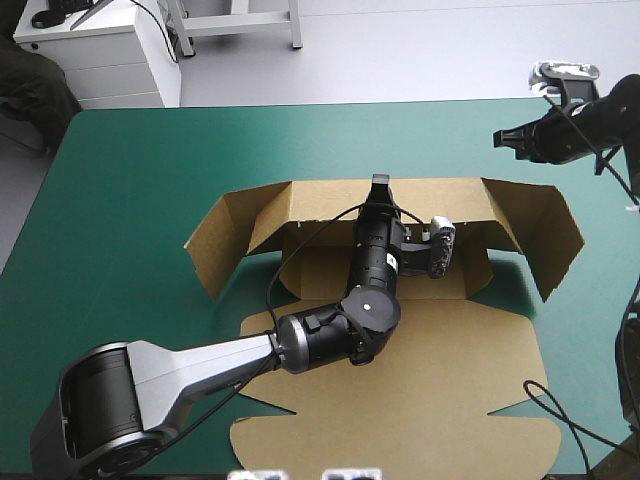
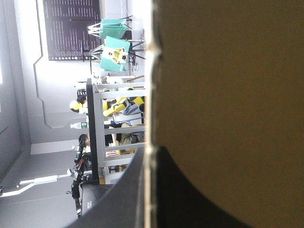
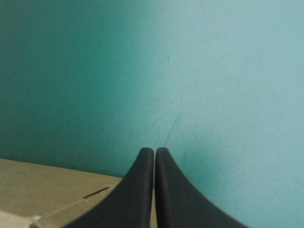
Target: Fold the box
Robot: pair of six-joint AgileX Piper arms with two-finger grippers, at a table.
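The brown box [image 1: 400, 390] lies mid-table, its lid flat toward the near edge. Its far wall [image 1: 320, 205] stands raised, and angled flaps [image 1: 545, 235] spread out at both ends. My left gripper [image 1: 380, 184] reaches across the tray to the top edge of the far wall. In the left wrist view the board [image 2: 228, 95] runs between its black fingers [image 2: 190, 199], so the gripper [image 2: 154, 159] is shut on it. My right gripper [image 1: 505, 138] hovers beyond the box's far right corner. It is shut and holds nothing [image 3: 154, 151], with a box edge [image 3: 42, 185] beneath it.
The teal-green cover [image 1: 150, 170] shows wide to the left of the box and in a strip beyond it. A white cabinet [image 1: 100, 50] stands past the table's far left corner. The box's right flap reaches close to the table's right edge.
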